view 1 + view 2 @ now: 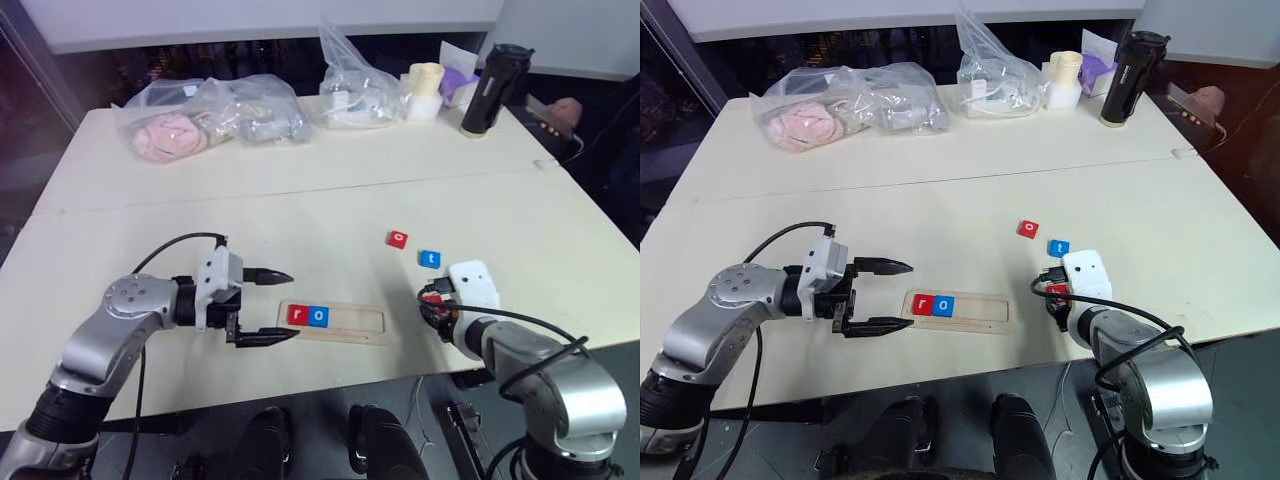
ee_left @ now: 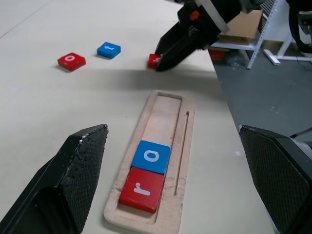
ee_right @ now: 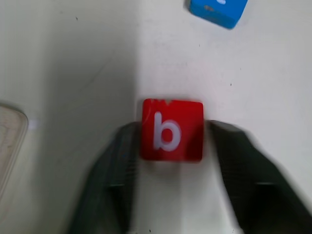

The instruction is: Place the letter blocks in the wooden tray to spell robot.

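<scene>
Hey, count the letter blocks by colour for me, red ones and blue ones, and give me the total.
Red: 3, the r, an o and the b.
Blue: 2, an o and the t.
Total: 5.

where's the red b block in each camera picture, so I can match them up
Left eye view: the red b block sits under the right gripper, right of the wooden tray.
Right eye view: red b block at the right gripper, right of the tray.
Left wrist view: block beyond the tray's far end, at the black fingertips.
Right wrist view: centre, between the fingers.
Shared landmark: the blue t block, just beyond it.
</scene>
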